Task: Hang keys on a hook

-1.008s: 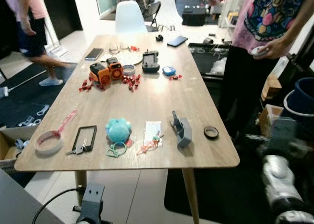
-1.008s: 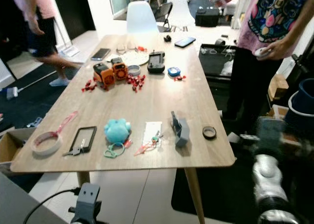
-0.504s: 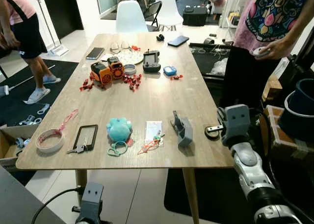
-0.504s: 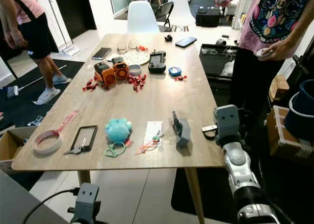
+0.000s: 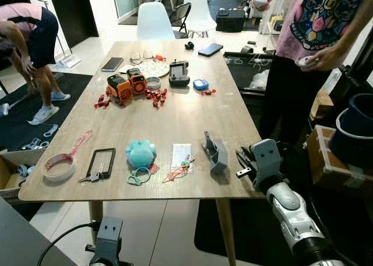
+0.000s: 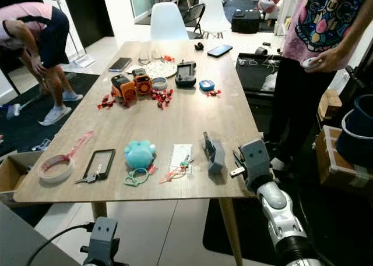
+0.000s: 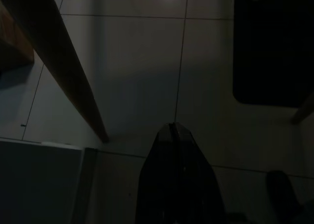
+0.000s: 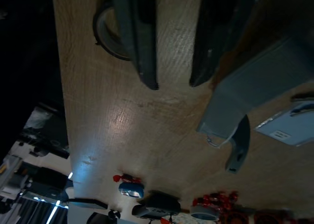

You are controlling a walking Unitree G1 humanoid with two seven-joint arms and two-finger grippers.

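Right wrist view: the right gripper [image 8: 172, 84] hovers over the wooden counter [image 5: 180, 112] edge, its 2 fingers [image 8: 139, 42] spread apart, beside the grey plastic hook stand [image 5: 216, 153]. Keys [image 5: 95, 175] lie at the black rectangular holder [image 5: 100, 163], well apart near the front-left edge. Left gripper [image 7: 172, 128] hangs over the floor, fingers pressed together.

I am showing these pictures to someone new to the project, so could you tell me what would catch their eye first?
Probably the long wooden table strewn with small things: a teal plush keychain near the front edge, a grey hook stand to its right, and orange toy robots with red bits further back. Next, the right gripper, fingers open, at the table's near right corner just beside the hook stand. A person in a patterned pink shirt stands at the table's right.
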